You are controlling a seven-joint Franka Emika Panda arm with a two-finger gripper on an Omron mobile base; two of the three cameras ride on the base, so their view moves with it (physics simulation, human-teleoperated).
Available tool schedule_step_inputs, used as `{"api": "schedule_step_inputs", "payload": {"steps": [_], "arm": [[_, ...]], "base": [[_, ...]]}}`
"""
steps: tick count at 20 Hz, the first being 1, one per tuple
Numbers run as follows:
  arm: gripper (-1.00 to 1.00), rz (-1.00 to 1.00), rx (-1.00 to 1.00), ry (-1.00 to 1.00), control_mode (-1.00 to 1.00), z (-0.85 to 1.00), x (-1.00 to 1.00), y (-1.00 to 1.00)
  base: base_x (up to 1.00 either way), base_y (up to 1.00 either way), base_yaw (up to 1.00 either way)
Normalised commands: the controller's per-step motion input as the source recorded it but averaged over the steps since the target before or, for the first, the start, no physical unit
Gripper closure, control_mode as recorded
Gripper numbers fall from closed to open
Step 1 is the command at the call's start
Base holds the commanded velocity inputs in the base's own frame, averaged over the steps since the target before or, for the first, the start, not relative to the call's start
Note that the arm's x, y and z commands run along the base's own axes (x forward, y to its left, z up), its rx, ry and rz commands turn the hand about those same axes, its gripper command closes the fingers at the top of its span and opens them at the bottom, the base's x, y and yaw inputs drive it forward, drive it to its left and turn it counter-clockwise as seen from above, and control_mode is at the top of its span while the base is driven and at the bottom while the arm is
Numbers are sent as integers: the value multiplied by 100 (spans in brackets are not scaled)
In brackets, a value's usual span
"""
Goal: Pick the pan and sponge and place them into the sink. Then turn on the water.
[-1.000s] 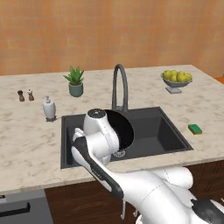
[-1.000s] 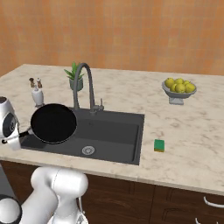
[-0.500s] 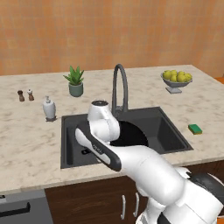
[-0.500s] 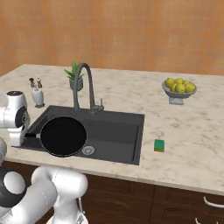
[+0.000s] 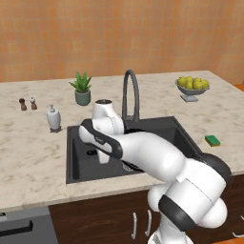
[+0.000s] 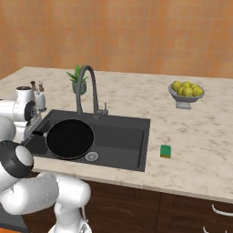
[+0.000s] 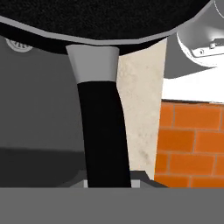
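**Pan held low over the sink, sponge waiting on the bench**

We take the sink [image 6: 132, 136] as our landmark: a dark grey basin set in the beige marble bench [image 6: 200, 150]. The pan [image 6: 69, 139] hangs tilted over the sink's left half, just above the round drain [image 6: 91, 156], its black handle [image 7: 103, 140] running towards our arm. In the hand view the handle passes straight down between the finger tips, so we read the end effector [image 7: 107, 183] as clenched on the pan's handle. Whether the pan touches the basin floor we cannot tell.

The sponge [image 6: 166, 151], green on top, lies flat on the bench just right of the sink, well apart from the pan. Behind the sink rises the tall arched faucet [image 6: 88, 88], with its small lever [image 6: 104, 109] beside its foot. Behind the faucet stands a potted plant [image 6: 76, 78]. At the sink's left rear corner we see a white soap dispenser [image 5: 54, 117], and further left two small shakers [image 5: 27, 103]. Well to the right of the sink sits a bowl of lemons [image 6: 185, 91].

Our own white arm [image 5: 143, 152] leans across the sink's front in the left base view and hides much of the basin there. An orange brick wall [image 6: 136, 32] backs the bench, and dark wooden cabinets [image 6: 182, 211] run below it.
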Motion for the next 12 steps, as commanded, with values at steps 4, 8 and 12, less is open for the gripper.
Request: {"api": "schedule_step_inputs", "payload": {"steps": [4,8,12], "arm": [[100,-8,-11,-1,-100,-23,3,-18],[100,0,-12,-2,-100,-46,3,-19],[100,0,-3,0,-100,-36,22,-7]], "base": [[0,0,0],[0,0,0],[0,0,0]]}}
